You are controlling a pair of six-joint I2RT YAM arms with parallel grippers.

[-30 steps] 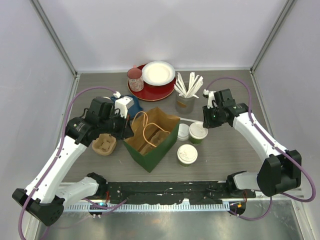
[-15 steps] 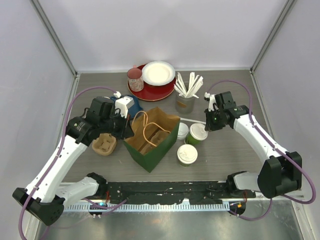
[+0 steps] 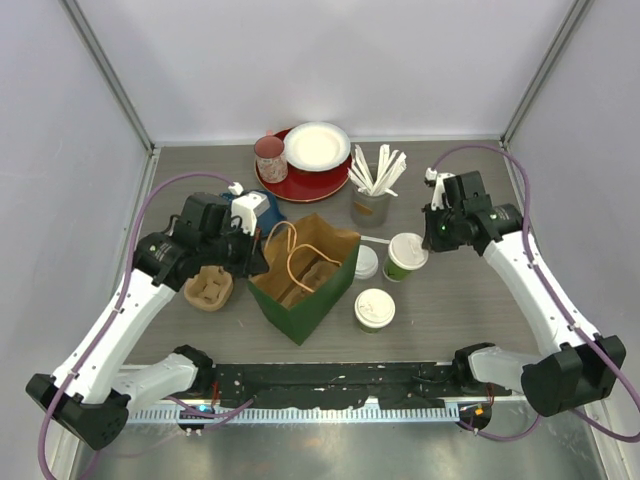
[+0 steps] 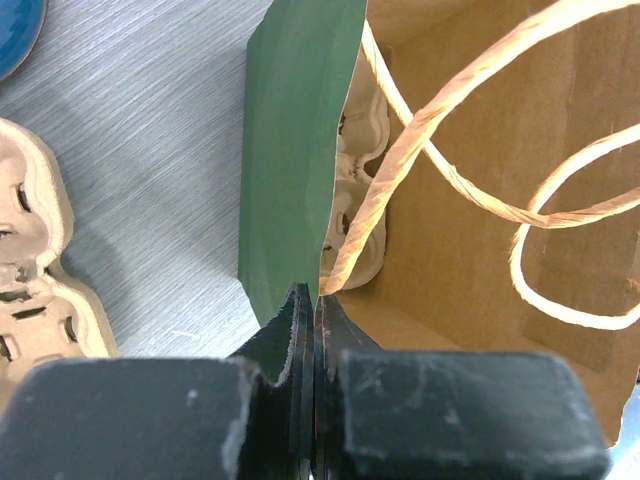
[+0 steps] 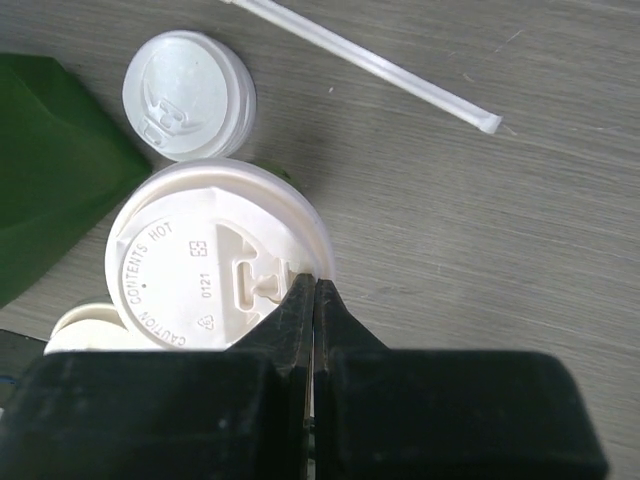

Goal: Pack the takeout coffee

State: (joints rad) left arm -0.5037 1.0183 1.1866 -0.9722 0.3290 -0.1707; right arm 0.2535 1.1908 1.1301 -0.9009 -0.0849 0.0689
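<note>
Loading is the step in hand: your right claw (image 5: 314,300) has one cup (image 3: 405,256) by the edge of its lid (image 5: 215,255), while your left claw (image 4: 313,305) pinches the near wall of the bag (image 3: 305,275) so its mouth stands open. Look at the right claw first. Its fingers are closed almost flat together, nipping only the lid's rim just beside the sip hole, and the green body below is hidden from that wrist camera. From above the cup leans and looks to be off the table, though you can't be sure. I judge that grip thin: a lid may pop loose under a jerk, so move gently. The left claw is likewise closed, with the green paper edge caught between its fingers. Just beyond those fingers, inside the bag, a pulp carrier (image 4: 358,190) sits against the wall. Next you need to carry the cup leftward from the right claw to over the bag's mouth, clear the twine handles (image 4: 480,110), and lower it upright into a carrier pocket. Left of the right claw wait a small white lid (image 5: 188,93), cup beneath not visible, and another lidded cup (image 3: 374,309).
</note>
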